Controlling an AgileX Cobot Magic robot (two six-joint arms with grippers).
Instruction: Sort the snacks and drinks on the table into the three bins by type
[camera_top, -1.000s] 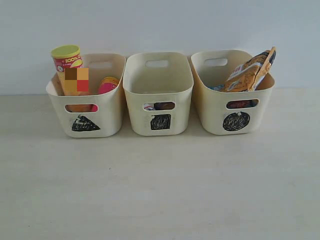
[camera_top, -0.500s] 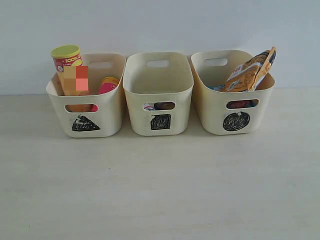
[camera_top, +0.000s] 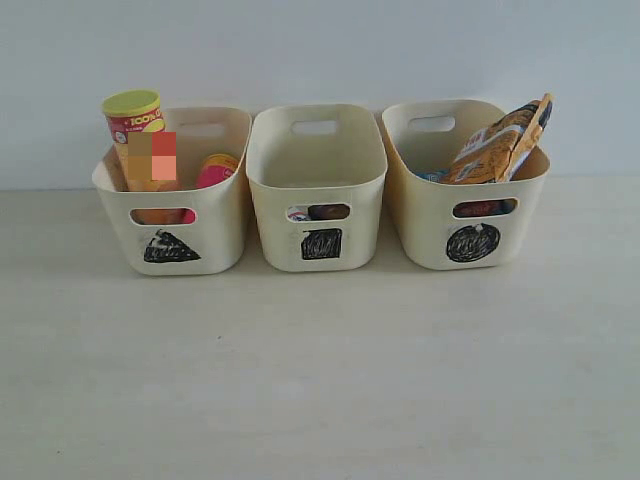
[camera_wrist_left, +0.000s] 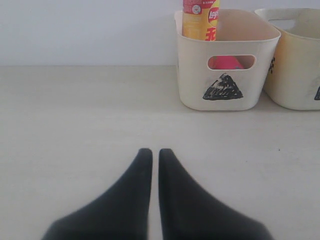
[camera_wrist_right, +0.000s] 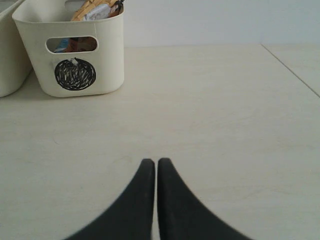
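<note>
Change: none (everything sat as a second before), so sorting looked finished.
Triangle bin (camera_top: 228, 205): yellow tube (camera_top: 135, 125) upright at 10 o'clock, pink tube (camera_top: 215, 168) beside it.
Square bin (camera_top: 316, 170): cartons (camera_top: 318, 212) glimpsed through the handle hole.
Circle bin (camera_top: 425, 215): orange packet (camera_top: 495, 145) leaning toward 1 o'clock.
Left gripper (camera_wrist_left: 151, 152): well above the table (camera_top: 320, 380), clenched, empty.
Right gripper (camera_wrist_right: 151, 162): likewise.

Left gripper (camera_wrist_left: 151, 152): two matte black fingers (camera_wrist_left: 122, 205), broad at the base and sweeping in a smooth curve to slim rounded tips. Right gripper (camera_wrist_right: 152, 161): an identical black pair, plain-surfaced and mirror-shaped.
</note>
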